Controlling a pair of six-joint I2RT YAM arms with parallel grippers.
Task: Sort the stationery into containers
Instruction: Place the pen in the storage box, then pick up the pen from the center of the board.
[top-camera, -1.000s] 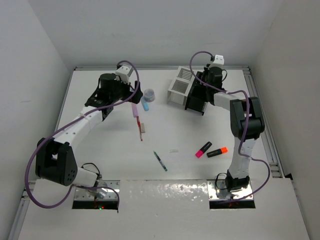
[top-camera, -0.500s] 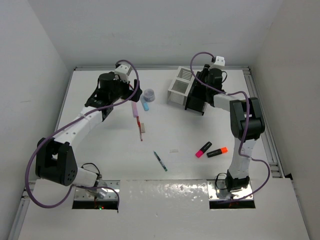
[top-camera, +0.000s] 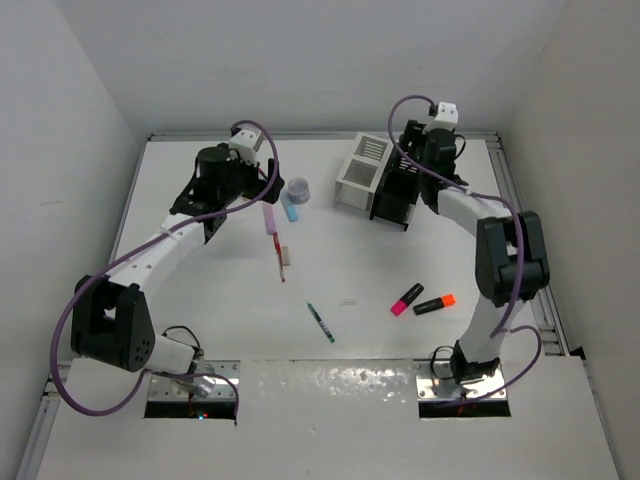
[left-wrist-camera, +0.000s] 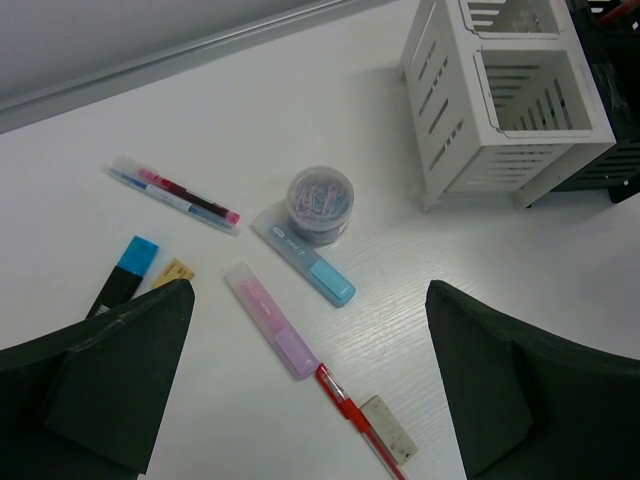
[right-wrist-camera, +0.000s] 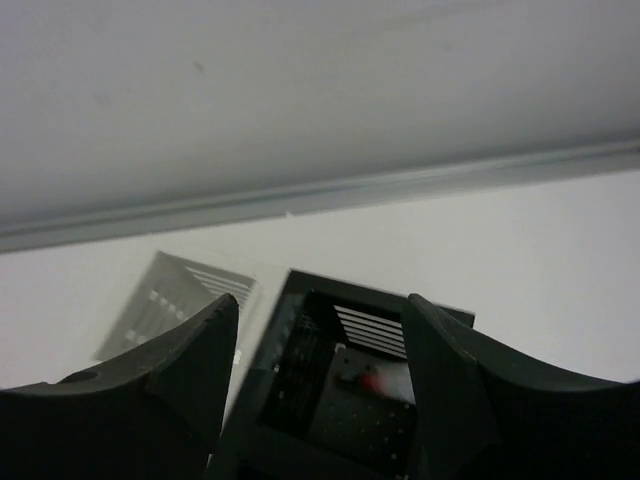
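Observation:
My left gripper (top-camera: 262, 193) (left-wrist-camera: 308, 297) hangs open above a pastel pink stick (left-wrist-camera: 272, 320) (top-camera: 269, 219) and a pastel blue stick (left-wrist-camera: 303, 255), touching neither. A red pen (left-wrist-camera: 355, 422) and a greyish eraser (left-wrist-camera: 389, 430) lie just below them. A thin red pen, a thin blue pen (left-wrist-camera: 175, 195), a blue-ended highlighter (left-wrist-camera: 125, 272) and a beige eraser (left-wrist-camera: 172, 273) lie to the left. My right gripper (top-camera: 408, 170) (right-wrist-camera: 320, 305) is open over the black container (right-wrist-camera: 300, 420) (top-camera: 393, 200), and a red-tipped item (right-wrist-camera: 375, 380) lies inside. The white container (top-camera: 360, 170) (left-wrist-camera: 505, 95) adjoins it.
A round tub of paper clips (left-wrist-camera: 319, 203) (top-camera: 297, 188) stands beside the blue stick. A green pen (top-camera: 320, 322), a pink highlighter (top-camera: 406, 298), an orange highlighter (top-camera: 434, 304) and a small white piece (top-camera: 347, 300) lie on the nearer half of the table.
The right arm's elbow has swung out to the right and its wrist has lifted a little over the black container. The left arm has not moved.

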